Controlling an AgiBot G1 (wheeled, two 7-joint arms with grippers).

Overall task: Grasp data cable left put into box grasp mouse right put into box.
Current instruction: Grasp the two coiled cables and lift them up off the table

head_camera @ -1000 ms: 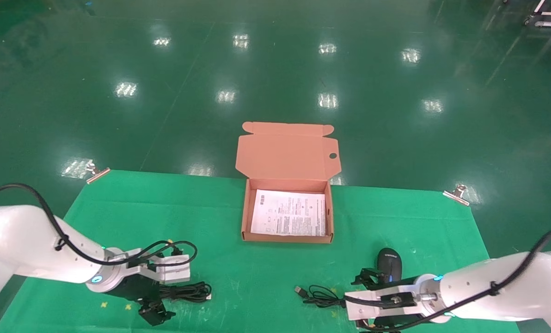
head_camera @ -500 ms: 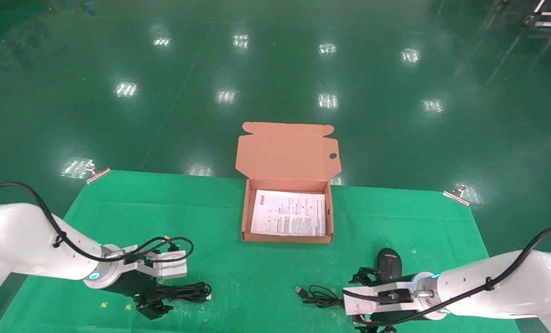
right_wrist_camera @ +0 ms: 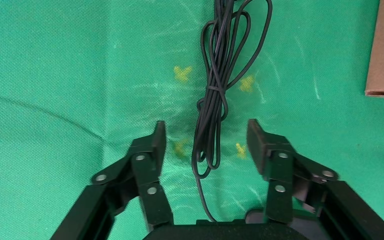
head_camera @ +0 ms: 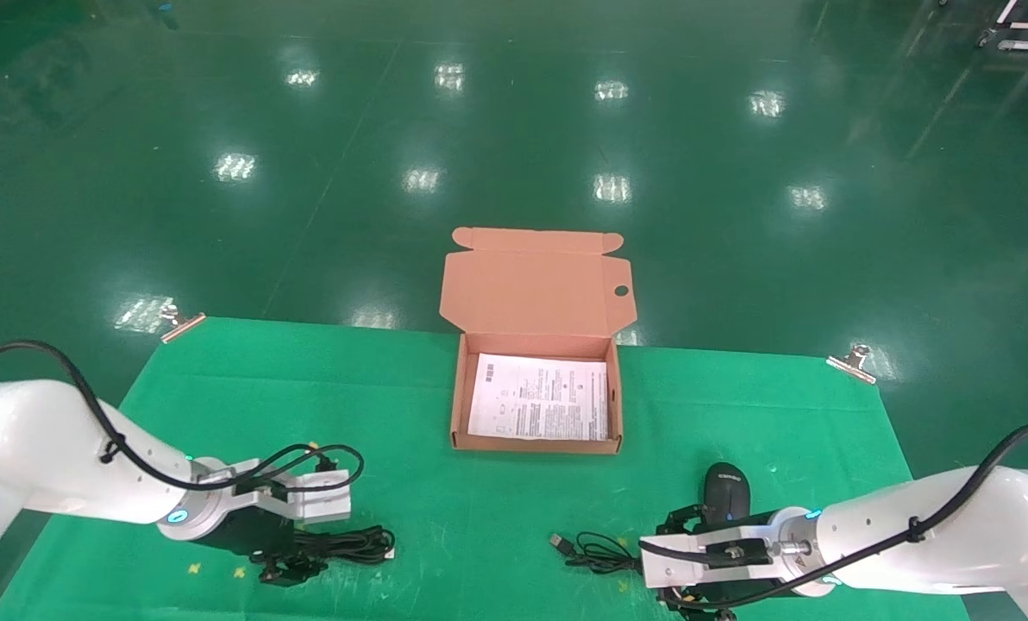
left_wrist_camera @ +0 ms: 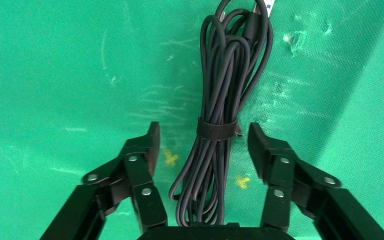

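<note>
1. Now the left hand (head_camera: 290, 565) sits lower over the data cable (head_camera: 346, 545) than it did a second ago, in the lower left of the head view, and the dark fingers that hung clear below the bundle have drawn in closer to it; I judge the reach is nearly over and the closing comes next
2. From the left wrist view, the left hand (left_wrist_camera: 203, 150) is spread wide, one finger on each side of the data cable (left_wrist_camera: 220, 100), level with the black strap (left_wrist_camera: 217, 129) that binds the loops; neither finger touches the bundle yet
3. Across at the lower right of the head view, the right hand (head_camera: 695, 595) has slipped down and slightly left over the past second, so less of it shows above the frame's bottom edge
4. The right wrist view shows the right hand (right_wrist_camera: 206, 140) also open, its fingers straddling the mouse's thin cord (right_wrist_camera: 215, 95) on the green surface (right_wrist_camera: 55, 65); it grips nothing
5. The mouse (head_camera: 726, 492) lies on the surface just above the right wrist in the head view, its cord trailing left to the USB plug (head_camera: 557, 542)
6. The box (head_camera: 455, 405) stands open at frame centre with its lid (head_camera: 535, 289) folded back and only the white printed sheet (head_camera: 538, 407) inside, so neither item is packed yet
</note>
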